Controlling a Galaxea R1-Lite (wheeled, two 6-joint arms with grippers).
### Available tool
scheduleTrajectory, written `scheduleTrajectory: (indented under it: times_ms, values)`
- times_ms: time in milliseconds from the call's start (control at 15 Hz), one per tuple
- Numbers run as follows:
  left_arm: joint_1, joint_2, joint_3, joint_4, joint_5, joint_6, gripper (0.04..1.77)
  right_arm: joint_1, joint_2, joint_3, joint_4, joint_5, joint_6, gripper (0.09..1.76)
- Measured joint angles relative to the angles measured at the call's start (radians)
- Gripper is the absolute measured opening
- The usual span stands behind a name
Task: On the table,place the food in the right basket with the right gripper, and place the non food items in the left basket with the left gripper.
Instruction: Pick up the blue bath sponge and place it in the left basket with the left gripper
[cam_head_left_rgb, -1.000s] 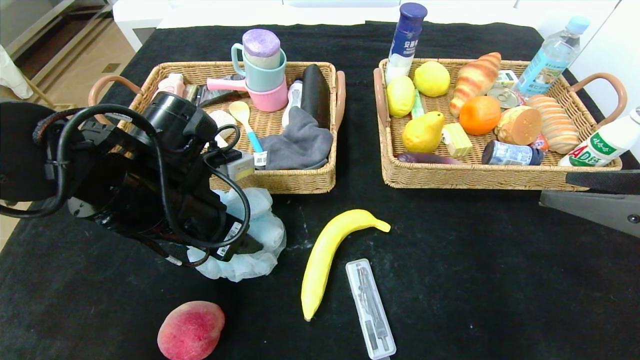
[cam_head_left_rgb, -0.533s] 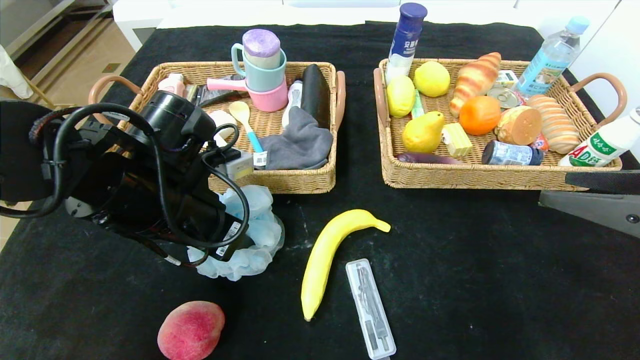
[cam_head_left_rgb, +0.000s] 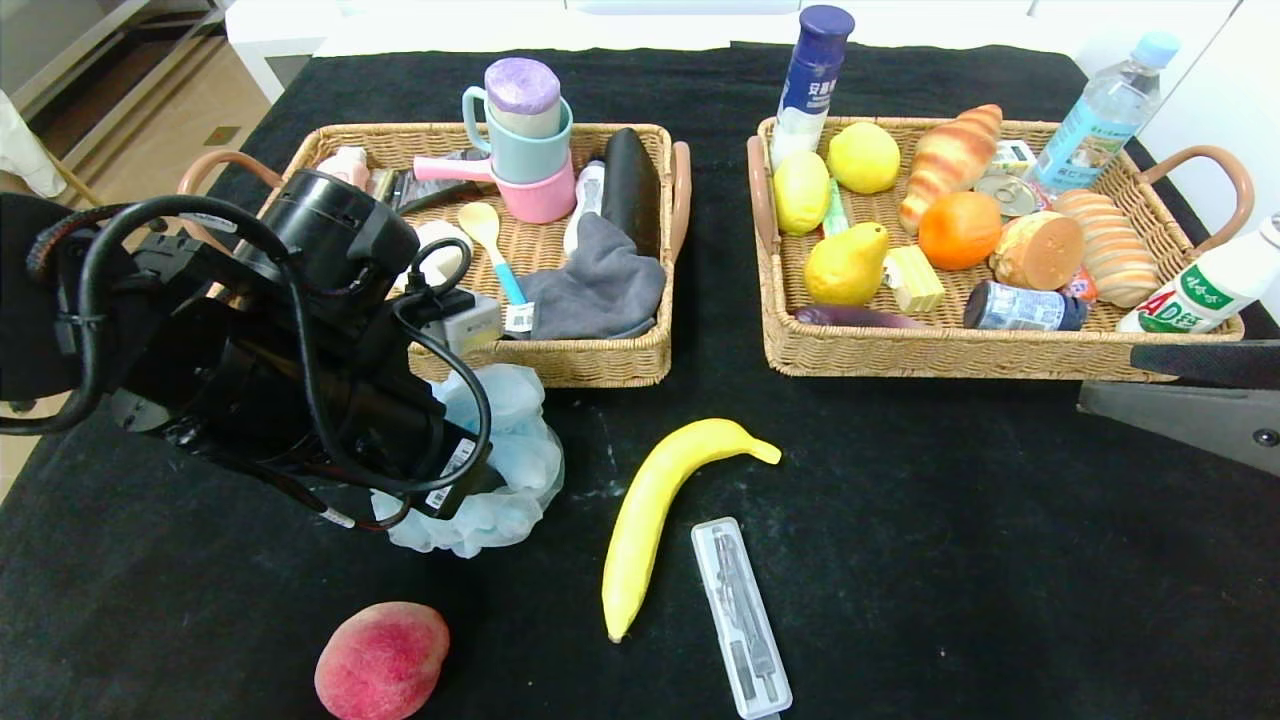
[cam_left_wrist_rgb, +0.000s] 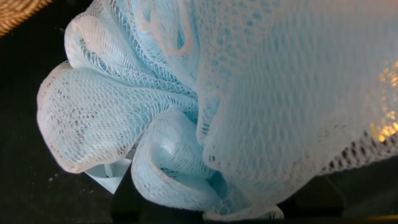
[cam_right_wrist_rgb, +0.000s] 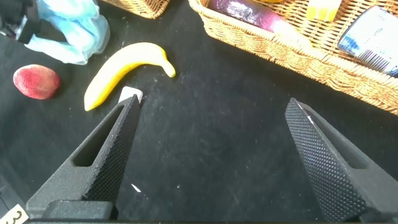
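left gripper (cam_head_left_rgb: 470, 490) holds bath pouf (cam_head_left_rgb: 505, 455) beside left basket (cam_head_left_rgb: 600, 365).

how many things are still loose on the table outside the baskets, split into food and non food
food: 2 - banana, peach
non food: 2 - blue mesh sponge under the left claw, clear plastic case
total: 4
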Motion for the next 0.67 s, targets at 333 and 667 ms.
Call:
scheduleTrajectory:
  times_ms: [333, 667]
  values:
    - [-0.012, -0.045, -0.016, 0.0, -0.003, 0.004, 0.75, 0.001, -0.002, 0.0, 0.001, 0.0, 0.0, 1.71]
    - [-0.014, -0.112, -0.102, 0.0, -0.006, -0.002, 0.73, 0.001, -0.007, 0.0, 0.001, 0.0, 0.0, 1.71]
